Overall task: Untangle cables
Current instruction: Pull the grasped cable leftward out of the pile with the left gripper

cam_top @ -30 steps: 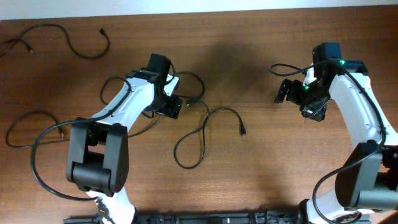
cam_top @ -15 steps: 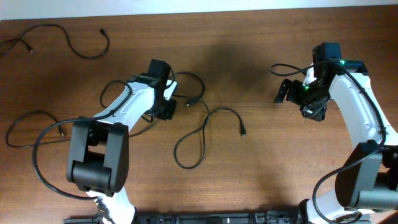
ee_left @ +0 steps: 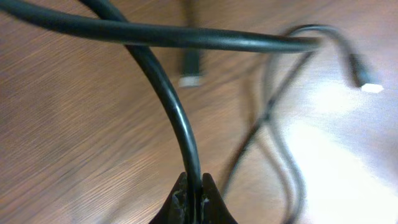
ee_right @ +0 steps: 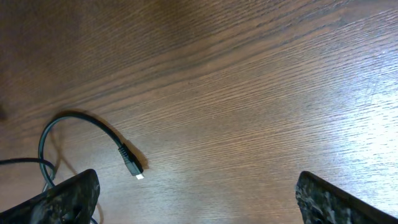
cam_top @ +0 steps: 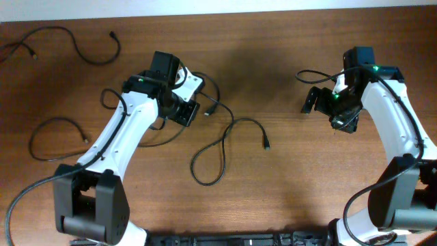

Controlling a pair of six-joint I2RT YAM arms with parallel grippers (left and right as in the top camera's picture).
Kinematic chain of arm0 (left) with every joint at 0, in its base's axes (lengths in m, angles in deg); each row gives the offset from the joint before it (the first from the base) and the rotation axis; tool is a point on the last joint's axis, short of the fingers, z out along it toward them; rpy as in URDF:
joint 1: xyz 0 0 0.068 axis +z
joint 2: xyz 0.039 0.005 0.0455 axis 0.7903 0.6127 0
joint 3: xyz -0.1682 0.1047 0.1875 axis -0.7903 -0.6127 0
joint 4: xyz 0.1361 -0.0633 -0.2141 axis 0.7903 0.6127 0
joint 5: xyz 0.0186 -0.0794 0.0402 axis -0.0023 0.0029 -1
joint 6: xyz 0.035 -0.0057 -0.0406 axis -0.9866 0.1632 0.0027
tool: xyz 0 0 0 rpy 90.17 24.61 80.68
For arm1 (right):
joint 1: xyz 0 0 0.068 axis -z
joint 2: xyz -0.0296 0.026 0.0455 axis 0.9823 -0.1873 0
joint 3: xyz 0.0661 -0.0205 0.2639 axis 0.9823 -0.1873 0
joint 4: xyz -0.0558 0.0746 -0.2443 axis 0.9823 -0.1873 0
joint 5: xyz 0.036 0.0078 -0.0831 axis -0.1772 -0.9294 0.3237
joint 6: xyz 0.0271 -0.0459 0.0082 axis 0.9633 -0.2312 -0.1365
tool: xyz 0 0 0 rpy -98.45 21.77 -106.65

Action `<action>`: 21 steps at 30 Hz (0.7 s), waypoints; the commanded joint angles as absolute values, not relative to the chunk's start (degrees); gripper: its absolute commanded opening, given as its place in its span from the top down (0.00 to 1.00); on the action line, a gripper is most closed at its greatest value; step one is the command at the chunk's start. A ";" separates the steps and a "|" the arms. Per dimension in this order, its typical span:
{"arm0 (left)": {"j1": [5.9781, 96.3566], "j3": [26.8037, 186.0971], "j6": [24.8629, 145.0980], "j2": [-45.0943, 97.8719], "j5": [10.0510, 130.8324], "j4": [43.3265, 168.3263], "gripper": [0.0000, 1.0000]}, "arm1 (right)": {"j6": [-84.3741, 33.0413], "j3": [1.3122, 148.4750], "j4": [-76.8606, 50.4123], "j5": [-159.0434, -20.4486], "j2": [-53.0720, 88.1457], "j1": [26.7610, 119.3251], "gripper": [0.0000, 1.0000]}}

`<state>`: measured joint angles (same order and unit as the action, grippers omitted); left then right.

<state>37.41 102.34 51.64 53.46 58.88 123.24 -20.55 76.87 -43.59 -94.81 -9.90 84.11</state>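
Left gripper (ee_left: 193, 200) is clamped on a thin black flexible cable (ee_left: 177, 118), probably to draw it from the loops (ee_left: 273, 134) ahead; right gripper (ee_right: 196, 199) gapes empty.

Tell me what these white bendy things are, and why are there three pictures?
They are two robot arms that work at a wooden table. One picture comes from a camera high above, looking straight down. The other two come from small cameras on the arms' wrists, so each one sees its own fingers up close. Thin black cables lie on the table: a looped cable in the middle, a corner cable far away at the top, and a third cable beside the left arm. The left gripper is pinched shut on a held cable. The right gripper is open and holds nothing. Its camera looks down at a small plug on the wood.
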 commanded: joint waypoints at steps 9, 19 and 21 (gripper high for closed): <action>41.15 106.78 45.45 51.47 63.67 136.07 1.00 | -21.14 77.09 -43.59 -94.52 -9.25 84.11 0.02; 43.73 124.00 53.17 51.47 111.47 141.84 1.00 | -21.14 77.09 -43.59 -94.52 -9.25 84.11 0.02; 45.82 124.79 77.93 51.47 118.61 135.37 1.00 | -21.14 77.09 -43.59 -94.52 -9.25 84.11 0.02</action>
<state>43.24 122.84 48.75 52.65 104.71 140.81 -20.55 76.87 -43.42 -94.81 -9.90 84.11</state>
